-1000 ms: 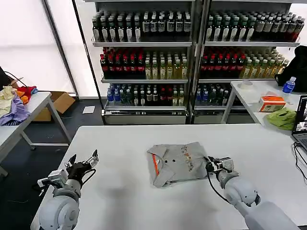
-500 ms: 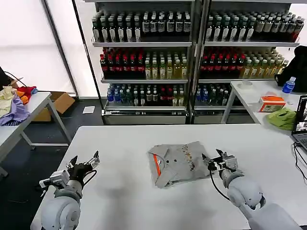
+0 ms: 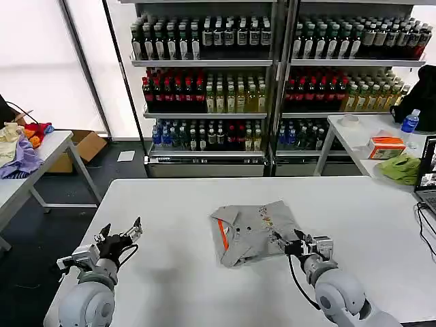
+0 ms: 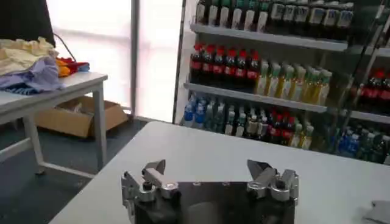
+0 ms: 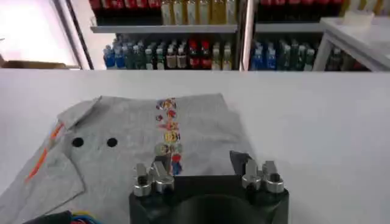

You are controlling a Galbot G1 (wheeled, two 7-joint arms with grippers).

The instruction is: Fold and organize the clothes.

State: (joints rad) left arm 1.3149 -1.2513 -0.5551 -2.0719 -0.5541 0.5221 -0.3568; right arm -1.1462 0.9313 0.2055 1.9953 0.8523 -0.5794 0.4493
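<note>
One light grey T-shirt (image 3: 251, 230) lies folded in the middle of the white table (image 3: 177, 204), with a red-orange neck strip (image 3: 222, 236) and a small multicoloured print (image 5: 167, 129) on top. My right gripper (image 3: 289, 241) hovers at the shirt's near right corner, open. In the right wrist view the shirt (image 5: 122, 137) spreads out ahead of the gripper (image 5: 200, 159), whose jaws stand wide apart with nothing between them. My left gripper (image 3: 120, 229) waits open over the table's near left part, well away from the shirt, and hangs empty over bare tabletop (image 4: 206, 165).
A side table on the left carries lilac, cream and red fabrics (image 3: 19, 151). Another table at the right holds an olive-green cloth (image 3: 400, 167), an orange box (image 3: 385, 146) and a laptop (image 3: 429, 178). Shelves of bottles (image 3: 272, 82) stand behind.
My right gripper has moved left from the shirt's right edge to over its near right corner. The shirt and the left arm have hardly moved.
</note>
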